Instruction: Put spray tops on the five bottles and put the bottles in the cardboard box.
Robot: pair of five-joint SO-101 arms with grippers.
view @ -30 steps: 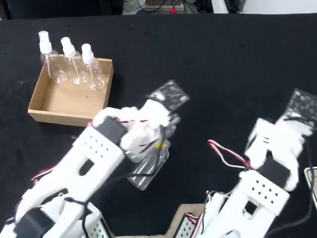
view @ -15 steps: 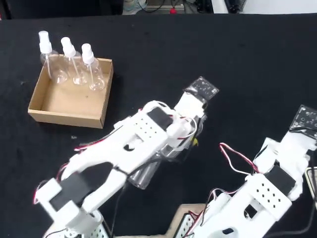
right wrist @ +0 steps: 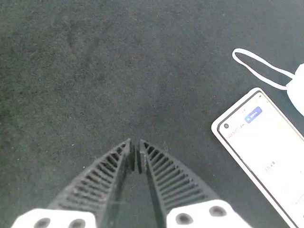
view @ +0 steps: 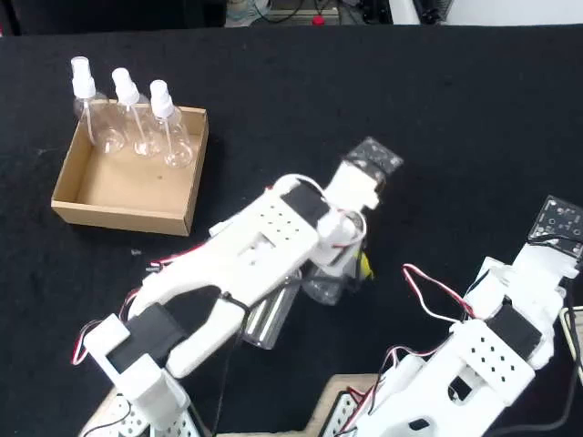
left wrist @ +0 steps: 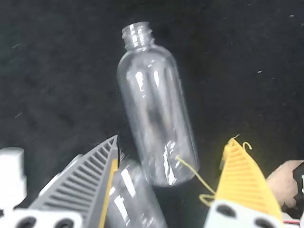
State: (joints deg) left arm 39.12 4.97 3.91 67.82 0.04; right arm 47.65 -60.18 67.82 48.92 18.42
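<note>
Three clear bottles (view: 137, 118) with white spray tops stand at the far end of the cardboard box (view: 77, 208). Two uncapped clear bottles lie on the black cloth near the table's middle. One uncapped bottle (left wrist: 156, 118) lies between the spread fingers of my open left gripper (left wrist: 174, 139), neck pointing away from the wrist. The second bottle (left wrist: 130, 199) lies closer to the wrist, beside the first. In the high view the left gripper (view: 351, 269) hangs over these bottles (view: 323, 287). My right gripper (right wrist: 135, 145) is shut on nothing above bare cloth.
A phone (right wrist: 266, 147) and a white cable loop (right wrist: 261, 64) lie on the cloth beside the right gripper. The right arm (view: 510, 319) stands at the table's right front. The box sits at the far left, its near half bare.
The left arm has swung right and forward, and its gripper has come down astride the lying bottle. The right arm has drawn back toward the right edge.
</note>
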